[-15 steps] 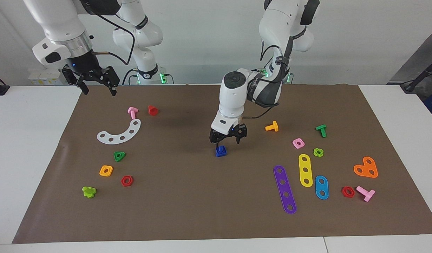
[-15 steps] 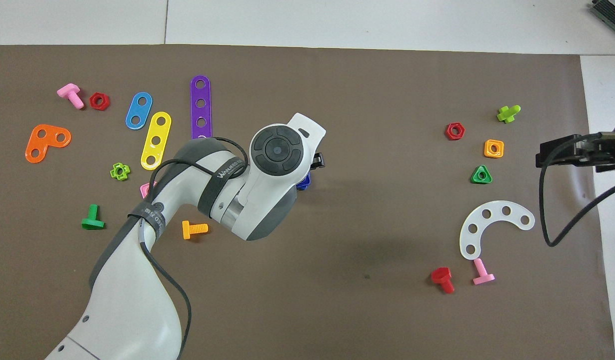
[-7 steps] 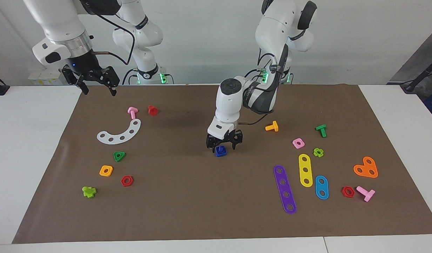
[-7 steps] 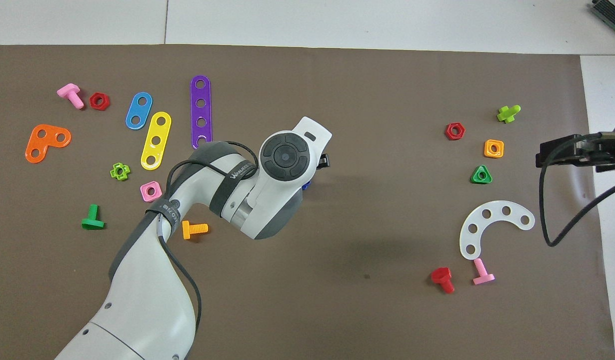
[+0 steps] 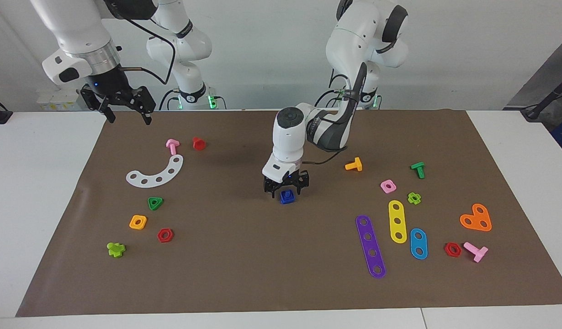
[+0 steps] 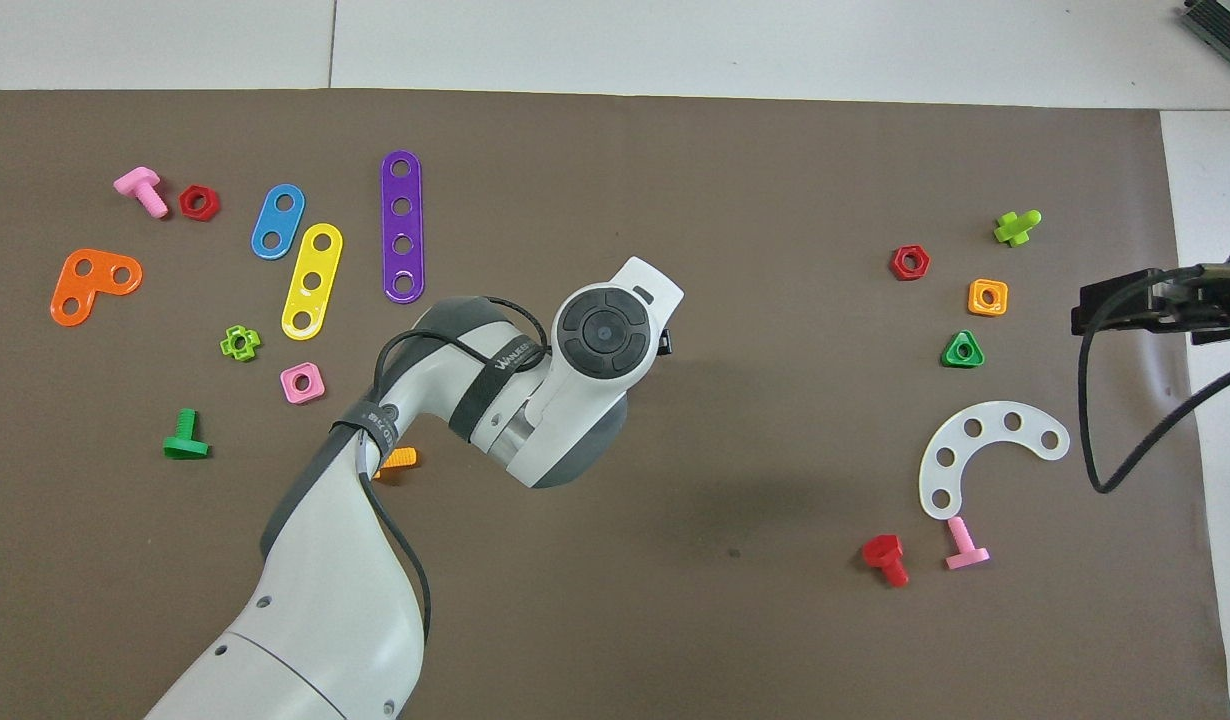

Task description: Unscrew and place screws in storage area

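Blue screw (image 5: 287,197) stands mid-table, well apart from the storage area (image 5: 156,174). The left claw (image 5: 286,187) is spread around it, gripping nothing; I judge closing comes next. The right claw (image 5: 125,106) waits, open.

Toward the left arm's end of the worktop (image 5: 514,151): purple strip (image 5: 370,246), yellow strip (image 5: 397,221), blue link (image 5: 418,243), orange heart plate (image 5: 476,218), pink nut (image 5: 388,186), red nut (image 5: 453,249), green bolt (image 5: 418,169), orange bolt (image 5: 354,164), pink bolt (image 5: 475,251).
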Controlling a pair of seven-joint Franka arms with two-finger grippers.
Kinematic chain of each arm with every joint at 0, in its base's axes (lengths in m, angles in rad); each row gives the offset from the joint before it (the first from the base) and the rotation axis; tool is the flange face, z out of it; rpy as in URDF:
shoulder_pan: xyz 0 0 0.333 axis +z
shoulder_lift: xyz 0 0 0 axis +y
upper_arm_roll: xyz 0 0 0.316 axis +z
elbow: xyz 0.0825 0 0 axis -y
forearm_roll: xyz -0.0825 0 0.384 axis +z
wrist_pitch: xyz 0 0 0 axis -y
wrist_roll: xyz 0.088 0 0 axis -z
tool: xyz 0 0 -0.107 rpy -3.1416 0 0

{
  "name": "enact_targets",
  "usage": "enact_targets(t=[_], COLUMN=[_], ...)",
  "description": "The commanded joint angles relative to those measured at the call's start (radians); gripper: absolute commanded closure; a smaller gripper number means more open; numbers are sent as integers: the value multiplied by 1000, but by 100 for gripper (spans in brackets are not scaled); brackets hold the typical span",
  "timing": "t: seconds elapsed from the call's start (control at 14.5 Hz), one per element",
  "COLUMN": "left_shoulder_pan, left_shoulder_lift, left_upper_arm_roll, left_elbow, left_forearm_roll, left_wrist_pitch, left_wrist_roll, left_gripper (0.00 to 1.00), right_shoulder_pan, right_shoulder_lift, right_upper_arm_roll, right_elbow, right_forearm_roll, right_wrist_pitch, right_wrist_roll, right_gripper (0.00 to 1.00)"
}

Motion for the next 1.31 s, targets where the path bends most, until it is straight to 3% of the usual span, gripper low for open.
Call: enact_targets(t=[0.0, 1.24], left_shoulder_pan=[-13, -5], left_shoulder_lift=[5, 4], left_upper_arm_roll=[17, 18], left_elbow=[-1, -6], left_forearm_roll=[27, 25], left_wrist_pitch=[18, 15], left_wrist_roll=[-20, -15], left_gripper=[9, 29], right_shoulder_pan=[-7, -7], right_shoulder_lift=[-15, -15], right_upper_arm_roll=[2, 2], right_elbow=[-13, -13], right_forearm_roll=[20, 20], right_wrist_pitch=[-3, -5], right_wrist_roll=[-24, -24], right_gripper=[0, 0])
